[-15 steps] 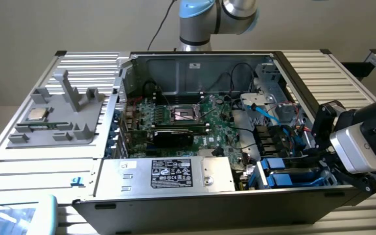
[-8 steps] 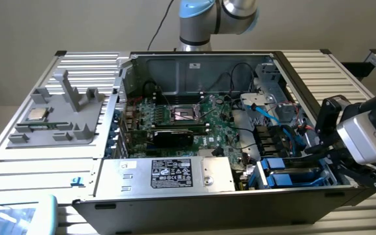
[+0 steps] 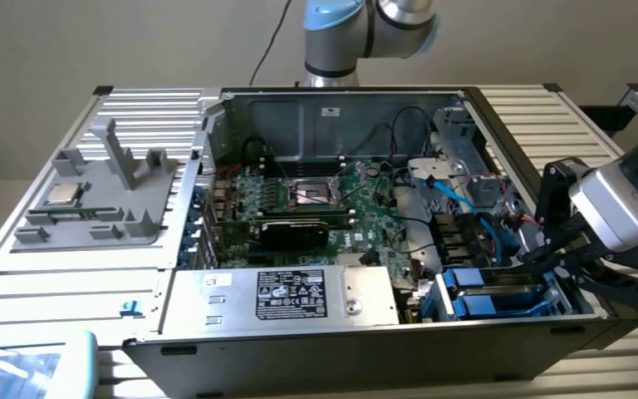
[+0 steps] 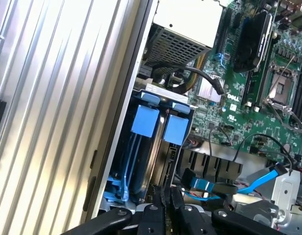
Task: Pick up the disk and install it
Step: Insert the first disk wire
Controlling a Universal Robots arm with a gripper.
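Note:
Two blue carrier frames (image 3: 494, 293) stand on edge side by side in the drive bay at the front right corner of the open computer case (image 3: 296, 345). In the wrist view their blue tabs (image 4: 145, 120) face me. A grey slab, the disk (image 4: 152, 164), shows between the rails of one; its label is hidden. My gripper (image 3: 541, 252) hangs over the case's right wall, just above and to the exterior view's right of the bay. Its black fingers (image 4: 166, 196) are pressed together and hold nothing.
A silver power supply (image 3: 286, 295) with a black label fills the case's front. The green motherboard (image 3: 308, 199) lies behind it, with blue cables (image 3: 458, 195) and black cables near the bay. A grey fixture (image 3: 97, 199) holding a small chip (image 3: 64, 195) sits on the ribbed table at left.

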